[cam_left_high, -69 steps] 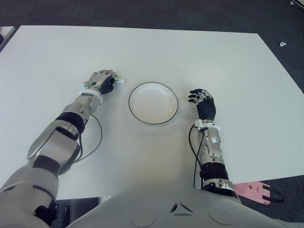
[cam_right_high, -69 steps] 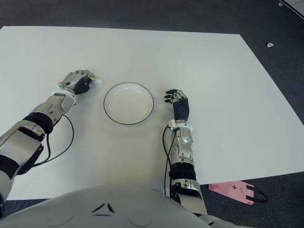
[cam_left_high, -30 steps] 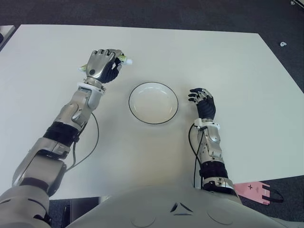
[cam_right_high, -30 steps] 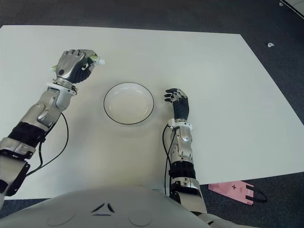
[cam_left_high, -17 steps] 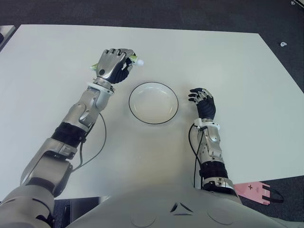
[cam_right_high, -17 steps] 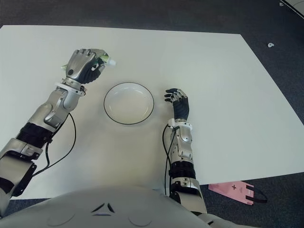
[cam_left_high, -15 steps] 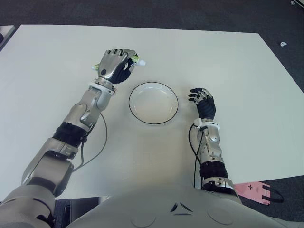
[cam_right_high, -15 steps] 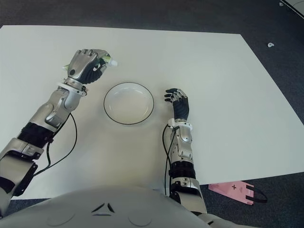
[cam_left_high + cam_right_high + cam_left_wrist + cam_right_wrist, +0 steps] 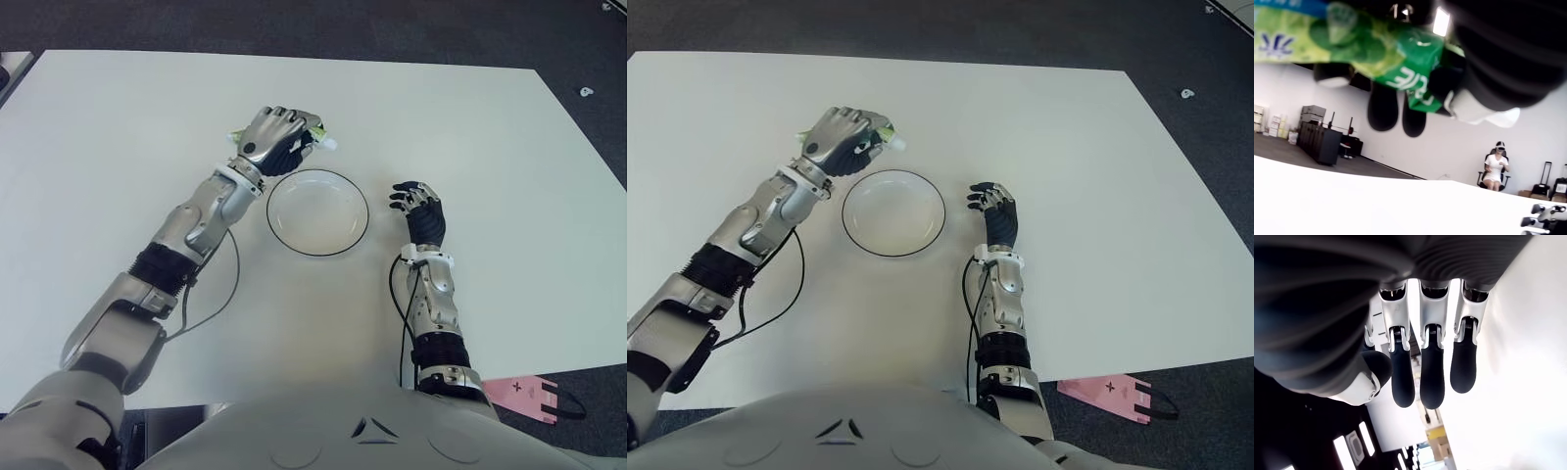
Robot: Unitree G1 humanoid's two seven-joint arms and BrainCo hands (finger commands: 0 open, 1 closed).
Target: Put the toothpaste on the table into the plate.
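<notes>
My left hand is raised just beyond the far left rim of the plate, its fingers curled around a green and white toothpaste tube. The tube's white cap sticks out toward the right, over the table just past the plate's far edge. The plate is a white shallow dish with a dark rim and holds nothing. My right hand shows to the right of the plate, fingers relaxed and holding nothing.
The white table stretches wide around the plate. A pink tag lies on the dark floor at the near right. In the left wrist view a seated person is far off in the room.
My left hand has carried the toothpaste rightward and up, from left of the plate to its far left rim. The right hand has not moved.
</notes>
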